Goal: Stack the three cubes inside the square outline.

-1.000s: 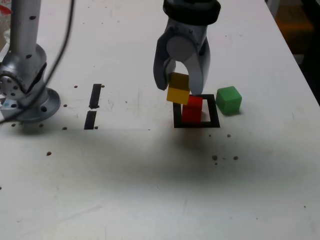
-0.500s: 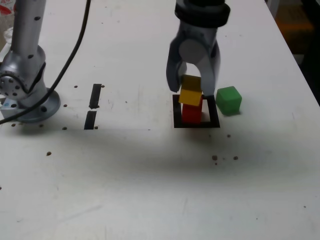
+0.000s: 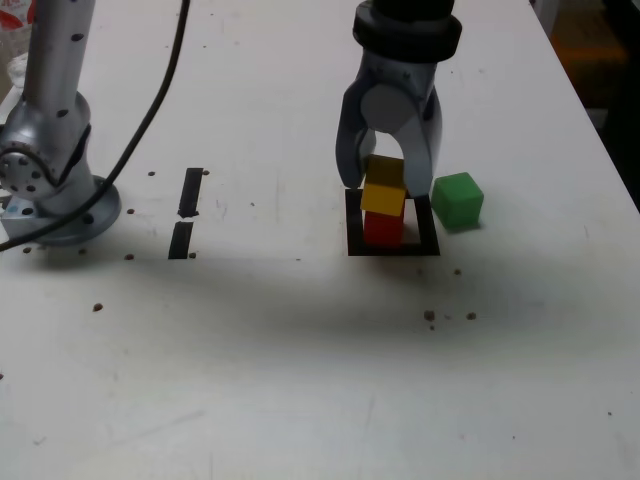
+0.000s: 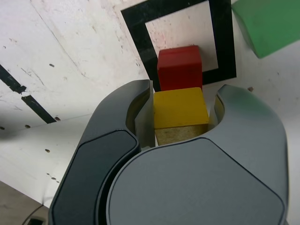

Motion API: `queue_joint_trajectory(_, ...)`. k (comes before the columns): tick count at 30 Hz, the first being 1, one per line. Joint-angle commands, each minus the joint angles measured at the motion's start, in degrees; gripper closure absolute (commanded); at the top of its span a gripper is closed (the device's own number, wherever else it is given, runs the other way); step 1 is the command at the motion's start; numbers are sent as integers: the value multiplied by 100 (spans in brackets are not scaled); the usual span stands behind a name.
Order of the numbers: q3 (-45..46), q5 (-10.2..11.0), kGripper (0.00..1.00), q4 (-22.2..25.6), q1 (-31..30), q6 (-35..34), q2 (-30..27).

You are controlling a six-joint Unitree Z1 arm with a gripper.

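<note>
My gripper (image 3: pixel 388 192) is shut on the yellow cube (image 3: pixel 384 192) and holds it right over the red cube (image 3: pixel 383 228); whether the two touch I cannot tell. The red cube stands inside the black square outline (image 3: pixel 430 232). In the wrist view the yellow cube (image 4: pixel 180 108) sits between the two grey fingers (image 4: pixel 140 115), with the red cube (image 4: pixel 179 65) just beyond it inside the outline (image 4: pixel 140 37). The green cube (image 3: pixel 458 199) rests on the table just outside the outline, on the exterior view's right; in the wrist view the green cube (image 4: pixel 269 21) shows at a corner.
Two short black bar marks (image 3: pixel 186 212) lie on the white table toward the exterior view's left. The arm's metal base (image 3: pixel 50 170) stands at the far left with a black cable (image 3: pixel 150 110) hanging over it. Small dark specks dot the table.
The gripper has carried the yellow cube toward the exterior view's right and down, from beside the red cube to directly over it.
</note>
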Motion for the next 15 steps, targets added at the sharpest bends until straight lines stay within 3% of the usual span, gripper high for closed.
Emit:
queue_joint_trajectory(1,33,-15,86,-45,38,18,17)
queue_joint_trajectory(15,179,-31,81,-254,157,106,28)
